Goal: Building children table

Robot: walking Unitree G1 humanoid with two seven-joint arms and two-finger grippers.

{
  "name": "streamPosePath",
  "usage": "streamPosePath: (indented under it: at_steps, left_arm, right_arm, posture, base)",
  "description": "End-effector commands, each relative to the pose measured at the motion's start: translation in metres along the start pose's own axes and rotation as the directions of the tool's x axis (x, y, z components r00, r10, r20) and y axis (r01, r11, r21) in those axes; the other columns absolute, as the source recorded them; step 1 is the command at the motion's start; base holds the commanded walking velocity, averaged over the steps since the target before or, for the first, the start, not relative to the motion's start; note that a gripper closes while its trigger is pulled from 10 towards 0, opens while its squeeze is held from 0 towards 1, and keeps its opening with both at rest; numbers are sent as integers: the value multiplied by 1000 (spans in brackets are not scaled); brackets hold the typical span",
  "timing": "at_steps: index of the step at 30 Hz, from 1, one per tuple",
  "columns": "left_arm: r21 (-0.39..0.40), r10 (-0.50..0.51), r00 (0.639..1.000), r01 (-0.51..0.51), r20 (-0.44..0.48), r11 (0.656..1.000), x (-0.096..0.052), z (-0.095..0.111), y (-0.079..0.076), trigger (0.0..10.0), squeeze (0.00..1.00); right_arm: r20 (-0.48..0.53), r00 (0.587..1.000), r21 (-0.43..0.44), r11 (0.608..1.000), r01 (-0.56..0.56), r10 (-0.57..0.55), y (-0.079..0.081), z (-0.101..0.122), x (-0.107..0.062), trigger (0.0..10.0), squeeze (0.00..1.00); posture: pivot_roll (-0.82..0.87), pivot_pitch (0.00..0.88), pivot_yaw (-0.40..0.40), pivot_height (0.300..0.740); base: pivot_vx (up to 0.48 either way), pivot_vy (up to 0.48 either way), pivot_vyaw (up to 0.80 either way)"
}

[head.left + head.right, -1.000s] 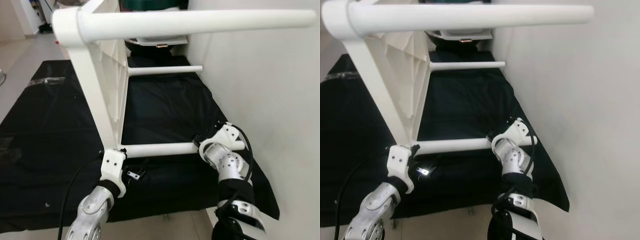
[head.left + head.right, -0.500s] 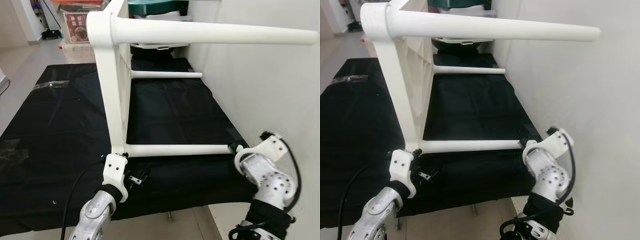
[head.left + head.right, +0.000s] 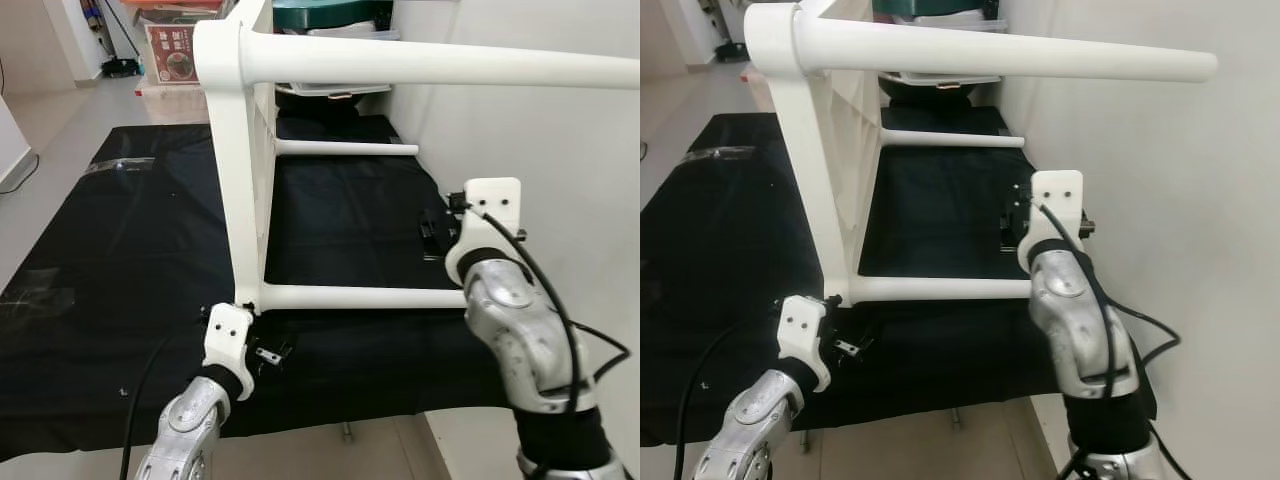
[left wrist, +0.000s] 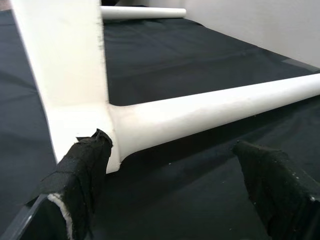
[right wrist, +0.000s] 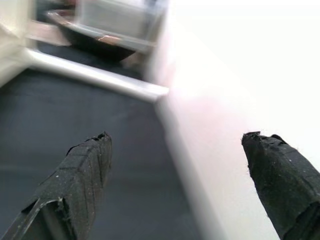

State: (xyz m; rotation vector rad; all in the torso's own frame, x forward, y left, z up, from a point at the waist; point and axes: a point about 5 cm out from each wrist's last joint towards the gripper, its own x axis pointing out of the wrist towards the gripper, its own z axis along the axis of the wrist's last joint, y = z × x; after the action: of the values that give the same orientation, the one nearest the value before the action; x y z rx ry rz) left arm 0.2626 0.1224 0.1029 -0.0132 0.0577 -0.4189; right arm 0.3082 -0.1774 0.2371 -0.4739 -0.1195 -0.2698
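The white children's table [image 3: 240, 180] lies on its side on a black cloth [image 3: 120, 260], its legs pointing toward the wall. The top leg [image 3: 450, 68] hangs in the air and the lower leg [image 3: 360, 297] rests near the cloth. A far leg [image 3: 345, 148] lies behind. My left gripper [image 3: 268, 352] sits at the lower corner where that leg joins the tabletop. In the left wrist view the left gripper [image 4: 172, 145] is open, one finger [image 4: 82, 165] against the corner. My right gripper [image 3: 435, 230] hovers above the lower leg's end, open and holding nothing [image 5: 175, 135].
A white wall [image 3: 560, 180] runs close along the right, just past the leg ends. Storage boxes [image 3: 170, 40] and a dark basin [image 3: 320, 95] stand at the far end of the cloth. Bare floor [image 3: 60, 110] lies to the left.
My right gripper has come off the lower leg, slid past its end and risen above it. The left gripper has stayed at the corner. The camera has shifted slightly.
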Motion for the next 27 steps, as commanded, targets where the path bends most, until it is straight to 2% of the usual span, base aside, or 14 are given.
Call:
streamPosePath:
  at_steps: [1,2,4,6,9,12,15,16,19,23,27]
  left_arm:
    - [26,18,1000,-17,-12,1000,-1,-2,5,10000,0]
    - [30,23,1000,-23,-11,999,0,-2,7,10000,0]
    - [30,23,1000,-23,-11,999,0,-2,7,10000,0]
    - [38,22,1000,-22,-10,999,1,-1,10,10000,0]
    - [42,17,1000,-17,-8,999,2,-1,11,10000,0]
    - [66,12,1000,-13,6,998,8,4,15,10000,0]
    - [79,13,1000,-14,14,997,11,6,16,10000,0]
    - [115,55,997,-61,56,991,20,16,23,10000,0]
    - [119,102,991,-112,87,987,29,24,27,10000,0]
    - [117,113,989,-124,95,985,32,26,28,10000,0]
    - [120,104,989,-117,110,986,47,35,28,10000,0]
  right_arm:
    - [113,986,-138,981,138,-123,-13,3,-1,10000,0]
    - [165,970,-200,957,211,-179,-21,3,-1,10000,0]
    - [165,970,-200,957,211,-179,-21,3,-1,10000,0]
    - [201,946,-240,924,299,-254,-35,2,-4,10000,0]
    - [217,934,-245,911,332,-282,-41,3,-5,10000,0]
    - [267,900,-247,878,409,-344,-54,7,-7,10000,0]
    - [285,887,-246,867,433,-363,-58,8,-7,10000,0]
    - [330,868,-250,852,460,-372,-62,10,-7,10000,0]
    - [366,859,-257,848,464,-359,-63,12,-7,10000,0]
    - [374,857,-262,846,465,-355,-64,13,-6,10000,0]
    - [418,838,-278,829,485,-350,-67,17,-4,10000,0]
  posture:
    - [-46,0,-52,740]
    - [-47,0,-48,740]
    - [-47,0,-48,740]
    - [-51,0,-42,740]
    - [-52,0,-39,740]
    - [-63,0,-28,740]
    - [-65,0,-26,740]
    - [-68,0,-23,740]
    - [-71,0,-23,740]
    - [-71,0,-23,740]
    - [-84,0,-15,740]
  base:
    - [0,0,0]
    - [0,0,0]
    - [0,0,0]
    - [0,0,0]
    - [0,0,0]
    - [0,0,0]
    - [0,0,0]
    - [0,0,0]
    - [0,0,0]
    - [0,0,0]
    - [0,0,0]
